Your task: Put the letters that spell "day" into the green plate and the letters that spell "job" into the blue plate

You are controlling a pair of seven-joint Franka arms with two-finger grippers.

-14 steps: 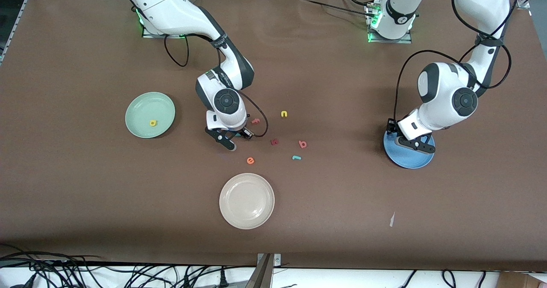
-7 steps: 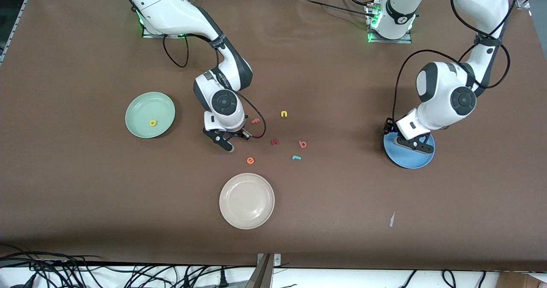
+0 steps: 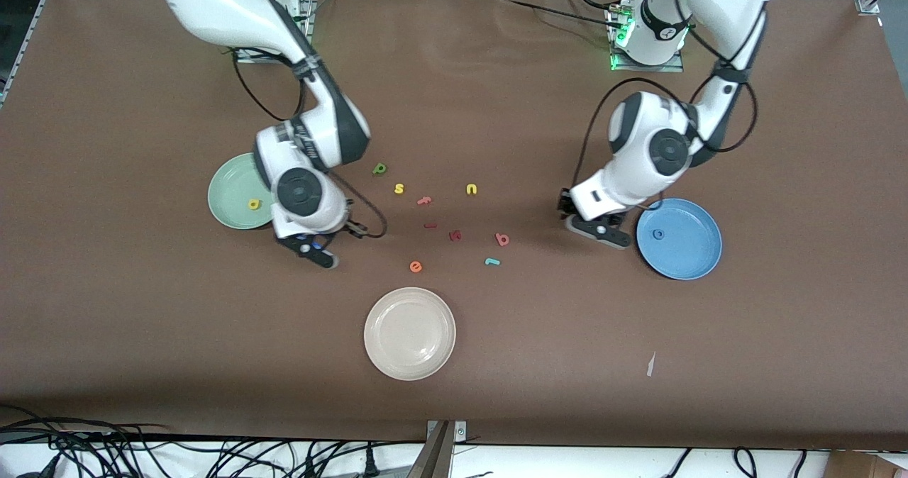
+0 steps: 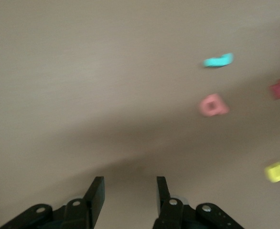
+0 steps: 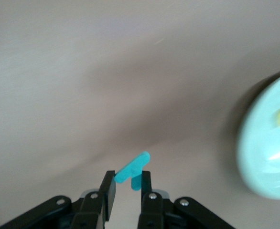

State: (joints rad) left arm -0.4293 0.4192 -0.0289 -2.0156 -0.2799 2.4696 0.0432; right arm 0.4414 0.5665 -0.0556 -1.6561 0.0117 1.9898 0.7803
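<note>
The right tool (image 5: 127, 180) pinches the teal "y" (image 5: 132, 170), hanging over bare tabletop (image 3: 142, 308) just beside the green plate (image 3: 230, 180), where the yellow "a" (image 3: 253, 203) lies. The dark green "d" (image 3: 380, 169) lies farther from the camera, among the loose letters. The left tool (image 3: 600, 229), fingers spread and empty, hovers between the blue plate (image 3: 684, 254), which holds the blue "o" (image 3: 659, 235), and the pinkish-red "b" (image 3: 502, 238). The teal "j" (image 3: 492, 261) lies near the "b"

Robotics lab: two bench-mounted arms, brown table (image 3: 496, 393), alu framing, loose cables (image 3: 142, 449).
</note>
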